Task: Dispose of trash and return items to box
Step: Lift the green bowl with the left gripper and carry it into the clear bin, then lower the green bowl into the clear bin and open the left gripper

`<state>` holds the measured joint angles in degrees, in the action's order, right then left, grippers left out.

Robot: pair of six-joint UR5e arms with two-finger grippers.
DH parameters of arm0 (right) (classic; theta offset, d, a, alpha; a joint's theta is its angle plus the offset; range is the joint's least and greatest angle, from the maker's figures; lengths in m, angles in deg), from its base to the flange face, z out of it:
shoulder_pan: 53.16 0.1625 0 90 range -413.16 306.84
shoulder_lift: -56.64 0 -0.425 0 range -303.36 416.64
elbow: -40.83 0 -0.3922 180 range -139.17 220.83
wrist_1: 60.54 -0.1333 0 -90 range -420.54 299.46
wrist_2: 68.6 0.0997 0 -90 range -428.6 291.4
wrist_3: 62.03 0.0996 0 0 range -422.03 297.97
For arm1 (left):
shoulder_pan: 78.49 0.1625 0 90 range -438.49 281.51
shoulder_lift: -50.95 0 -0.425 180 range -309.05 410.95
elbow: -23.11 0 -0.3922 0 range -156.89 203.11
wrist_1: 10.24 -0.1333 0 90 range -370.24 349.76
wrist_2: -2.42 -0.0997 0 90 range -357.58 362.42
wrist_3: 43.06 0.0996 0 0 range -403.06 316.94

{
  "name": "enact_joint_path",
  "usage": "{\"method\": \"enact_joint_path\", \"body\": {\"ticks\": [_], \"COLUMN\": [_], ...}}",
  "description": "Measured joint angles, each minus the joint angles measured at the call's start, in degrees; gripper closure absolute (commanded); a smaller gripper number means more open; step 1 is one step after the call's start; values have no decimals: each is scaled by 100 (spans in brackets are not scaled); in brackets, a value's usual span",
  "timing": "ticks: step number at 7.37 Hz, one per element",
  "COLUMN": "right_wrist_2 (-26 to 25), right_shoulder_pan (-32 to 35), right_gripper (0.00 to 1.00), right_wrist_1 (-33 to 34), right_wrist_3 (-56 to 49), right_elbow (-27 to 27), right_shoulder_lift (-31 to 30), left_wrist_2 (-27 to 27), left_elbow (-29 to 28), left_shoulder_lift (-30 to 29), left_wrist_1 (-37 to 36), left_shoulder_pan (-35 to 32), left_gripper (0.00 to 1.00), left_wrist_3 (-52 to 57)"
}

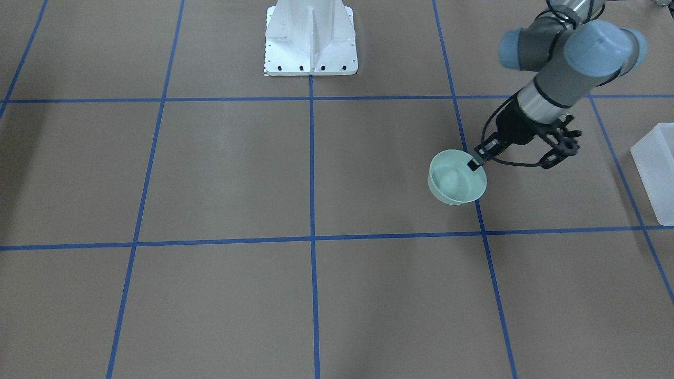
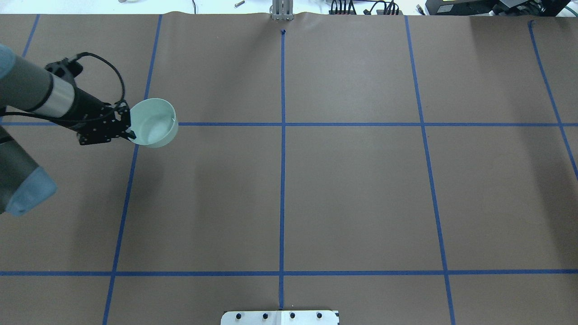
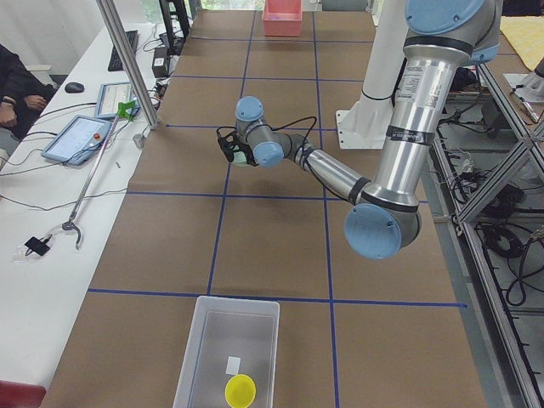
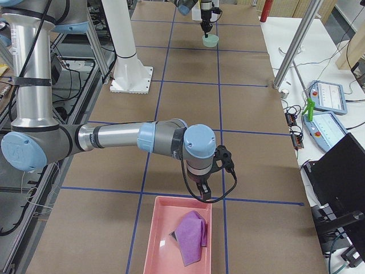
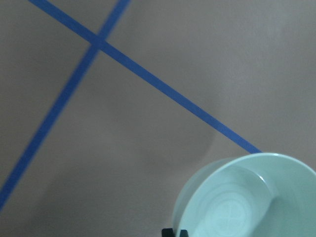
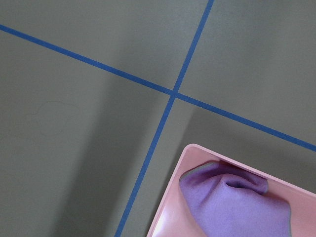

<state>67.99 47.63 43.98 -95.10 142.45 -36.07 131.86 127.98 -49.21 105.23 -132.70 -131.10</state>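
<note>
Your left gripper (image 1: 472, 164) pinches the bowl (image 1: 454, 181) by its rim. The box (image 1: 654, 173) lies off to the robot's left, on this gripper's side. Carry it there.

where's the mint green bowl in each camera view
Front-facing: bowl right of centre, rim pinched by the left gripper.
Overhead: bowl upper left, at that gripper's tip.
Exterior left: mostly hidden behind the left arm.
Exterior right: bowl far off, top centre.
Left wrist: bowl bottom right corner.
Right wrist: not in it.
Shared landmark: the blue tape line running by the bowl.
</note>
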Motion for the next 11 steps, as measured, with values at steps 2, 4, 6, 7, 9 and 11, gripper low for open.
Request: {"method": "enact_joint_path", "body": {"ticks": [2,4,6,7,9,11], "right_wrist_2": [-4,2,13,14,9,8], "right_shoulder_pan": [-71,-282,-421,-487,-599,-644], "right_gripper": [0,0,0,0,0,0], "right_wrist_1": [-12,-78,-104,-106,-108,-108], "right_wrist_3": [552,1407,1666,1757,1948,2027], "right_elbow": [111,123,124,124,122,136], "right_shoulder_lift": [-94,-119,-145,-149,-151,-152], "left_wrist_2": [473,693,932,974,1006,1009], "left_elbow": [92,-120,-825,-1414,-2592,-3369], "left_shoulder_lift": [805,1278,1347,1235,944,858], "left_wrist_1": [-19,-281,-845,-984,-1033,-714], "left_shoulder_pan": [-1017,-2074,-3240,-3700,-4212,-4304], "left_gripper": [100,100,100,100,100,100], "left_wrist_3": [1593,3454,5519,6358,7451,7718]}}
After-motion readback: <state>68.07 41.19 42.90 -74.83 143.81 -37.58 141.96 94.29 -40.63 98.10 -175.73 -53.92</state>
